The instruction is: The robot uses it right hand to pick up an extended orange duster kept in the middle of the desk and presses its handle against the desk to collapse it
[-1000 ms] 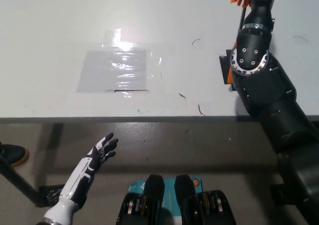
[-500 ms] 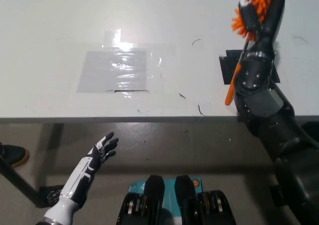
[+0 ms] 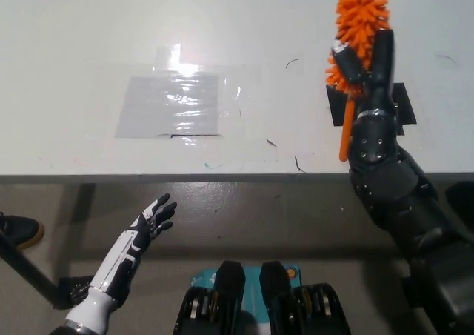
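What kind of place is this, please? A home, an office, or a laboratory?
Probably a laboratory or test room: a plain white desk marked with a taped plastic sheet and black tape, over a bare floor.

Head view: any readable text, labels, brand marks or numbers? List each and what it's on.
None readable.
White desk: only faint pen-like scribbles, not letters.
Clear shiny plastic sheet taped to the desk: no print, just glare.
Fluffy orange duster, held in the black right hand: no label visible.
Black tape patch on the desk: blank.
White left hand, resting open below the desk edge: no markings legible.
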Robot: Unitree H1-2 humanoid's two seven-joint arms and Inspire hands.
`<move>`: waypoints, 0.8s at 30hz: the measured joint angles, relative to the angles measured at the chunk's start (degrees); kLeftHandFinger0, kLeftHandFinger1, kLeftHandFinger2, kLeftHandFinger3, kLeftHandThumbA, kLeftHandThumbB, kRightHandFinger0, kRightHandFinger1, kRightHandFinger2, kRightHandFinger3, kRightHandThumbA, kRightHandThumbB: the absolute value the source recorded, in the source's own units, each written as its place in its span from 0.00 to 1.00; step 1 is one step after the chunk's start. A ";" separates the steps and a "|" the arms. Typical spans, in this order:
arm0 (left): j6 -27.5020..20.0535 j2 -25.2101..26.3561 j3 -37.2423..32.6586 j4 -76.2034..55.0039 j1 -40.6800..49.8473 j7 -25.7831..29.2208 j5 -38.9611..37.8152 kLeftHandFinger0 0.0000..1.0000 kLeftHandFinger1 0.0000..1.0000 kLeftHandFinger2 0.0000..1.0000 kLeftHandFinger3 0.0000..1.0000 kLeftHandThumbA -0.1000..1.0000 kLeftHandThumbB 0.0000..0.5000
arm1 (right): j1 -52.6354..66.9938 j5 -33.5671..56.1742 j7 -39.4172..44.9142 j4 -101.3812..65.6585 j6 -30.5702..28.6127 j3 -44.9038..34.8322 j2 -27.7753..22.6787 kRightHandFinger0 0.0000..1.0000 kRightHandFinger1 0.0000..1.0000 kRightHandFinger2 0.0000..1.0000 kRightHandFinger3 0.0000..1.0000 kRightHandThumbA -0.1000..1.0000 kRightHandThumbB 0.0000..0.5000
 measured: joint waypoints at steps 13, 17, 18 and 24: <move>0.03 0.02 0.01 0.03 0.09 -0.01 -0.09 1.00 1.00 1.00 1.00 1.00 0.33 | 3.72 -3.47 2.80 -8.03 -0.48 4.65 -0.63 0.00 0.24 0.50 0.40 0.00 0.20; 0.04 0.02 0.01 0.00 0.19 -0.01 -0.14 1.00 1.00 1.00 1.00 1.00 0.33 | 3.50 -4.81 2.93 -12.62 0.08 6.04 -4.64 0.00 0.25 0.55 0.53 0.00 0.17; 0.05 0.02 0.01 0.01 0.28 -0.01 -0.15 1.00 1.00 1.00 1.00 1.00 0.33 | 3.19 -5.09 2.92 -13.41 0.17 6.26 -5.90 0.00 0.25 0.56 0.54 0.00 0.17; 0.08 -0.03 -0.05 0.01 0.38 0.01 -0.06 1.00 1.00 1.00 1.00 1.00 0.34 | 0.08 -8.18 3.19 -12.51 0.74 10.29 -10.57 0.01 0.28 0.58 0.50 0.00 0.32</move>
